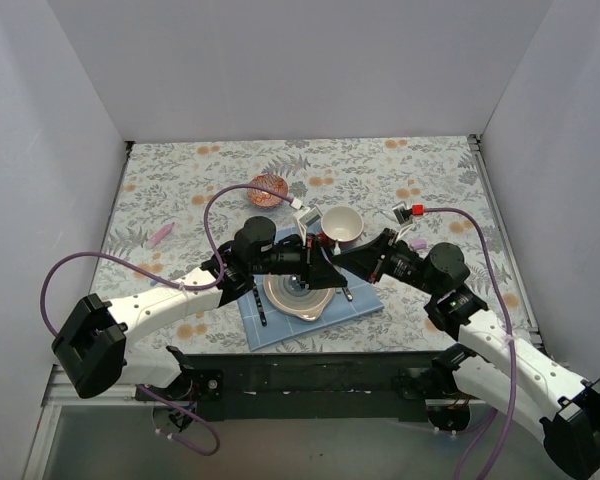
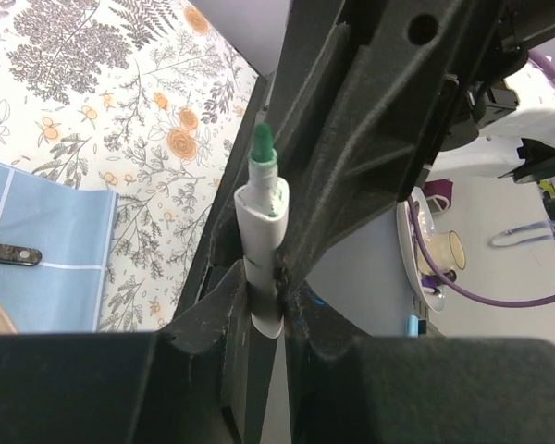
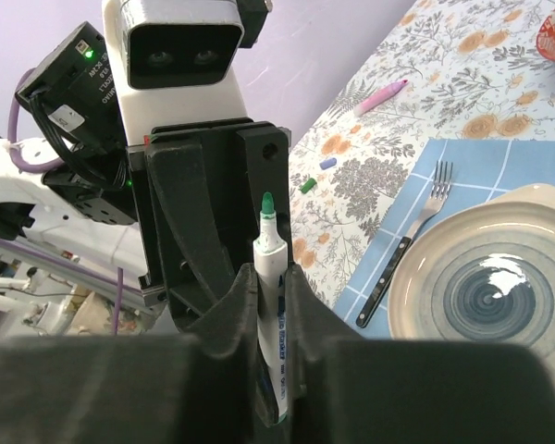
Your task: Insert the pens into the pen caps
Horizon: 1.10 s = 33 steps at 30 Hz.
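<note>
A white pen with a green tip [image 3: 270, 268] stands upright in front of the fingers of my right gripper [image 3: 273, 277], which is shut. The left wrist view shows the same pen [image 2: 262, 217] pinched low down by my left gripper [image 2: 265, 282], which is shut on it. The two grippers [image 1: 318, 268] [image 1: 352, 262] meet nose to nose above the plate. A pink pen [image 3: 381, 95] lies on the cloth far to the left [image 1: 162, 234]. A small green cap [image 3: 308, 185] and a small bluish cap [image 3: 328, 163] lie on the cloth near it.
A plate [image 1: 280, 298] sits on a blue mat [image 1: 365, 300], with a fork [image 3: 412, 242] and a dark-handled knife [image 2: 9, 252] beside it. A white cup [image 1: 342, 226] and a red bowl [image 1: 267, 192] stand behind. White walls enclose the table.
</note>
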Tool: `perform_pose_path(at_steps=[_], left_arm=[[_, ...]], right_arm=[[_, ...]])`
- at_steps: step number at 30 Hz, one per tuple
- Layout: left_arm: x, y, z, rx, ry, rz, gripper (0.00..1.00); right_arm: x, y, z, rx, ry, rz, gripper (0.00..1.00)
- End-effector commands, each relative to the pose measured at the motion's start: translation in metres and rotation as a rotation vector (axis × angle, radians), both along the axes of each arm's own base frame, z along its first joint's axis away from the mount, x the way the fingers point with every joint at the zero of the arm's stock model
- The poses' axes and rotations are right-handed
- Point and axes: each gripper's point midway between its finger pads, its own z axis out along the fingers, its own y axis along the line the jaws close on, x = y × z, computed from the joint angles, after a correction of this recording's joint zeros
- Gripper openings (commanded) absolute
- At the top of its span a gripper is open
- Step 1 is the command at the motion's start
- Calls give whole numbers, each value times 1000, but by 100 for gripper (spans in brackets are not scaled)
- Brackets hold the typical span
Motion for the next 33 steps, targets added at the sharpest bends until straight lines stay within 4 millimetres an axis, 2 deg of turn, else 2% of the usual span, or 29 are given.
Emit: perform_pose_path(at_steps=[1, 2, 5, 6, 8, 11, 19, 21, 22, 23, 24, 25, 26, 29, 33], left_arm=[[-4, -1, 23, -54, -61, -28, 0], [-4, -1, 22, -53, -58, -28, 0], [-4, 0, 21, -55, -54, -19, 19], [-4, 1, 20, -54, -51, -17, 28], [-4, 2, 20, -55, -56, -12, 33], [-5, 5, 22, -73, -64, 5, 34], [-3, 5, 19, -77, -68, 16, 35], [-3, 5, 23, -95, -80, 16, 31], [-4, 5, 25, -99, -82, 16, 26], [-4, 5, 28, -111, -93, 13, 9], [-5, 6, 30, -118, -98, 11, 0], [-5, 6, 33, -125, -104, 10, 0], [-5, 6, 35, -132, -109, 8, 0], [-8, 7, 40, -142, -124, -6, 0], [-9, 7, 41, -137, -135, -16, 0]], right_arm=[[-4, 5, 4, 24, -32, 51, 3], [-4, 5, 7, 29, -38, 51, 1], [3, 3, 19, 45, -54, 6, 1], [5, 0, 25, 51, -63, -16, 1], [14, -4, 33, 54, -74, -76, 1], [16, -8, 47, 71, -103, -104, 1], [18, -11, 55, 90, -110, -129, 1], [17, -10, 57, 99, -111, -123, 1], [17, -10, 57, 100, -108, -123, 1], [17, -10, 55, 102, -102, -120, 1], [14, -9, 56, 107, -104, -104, 1], [12, -8, 56, 108, -106, -93, 1], [11, -8, 55, 107, -106, -84, 9], [1, -3, 49, 79, -113, -22, 38], [-11, 1, 35, 43, -105, 54, 40]])
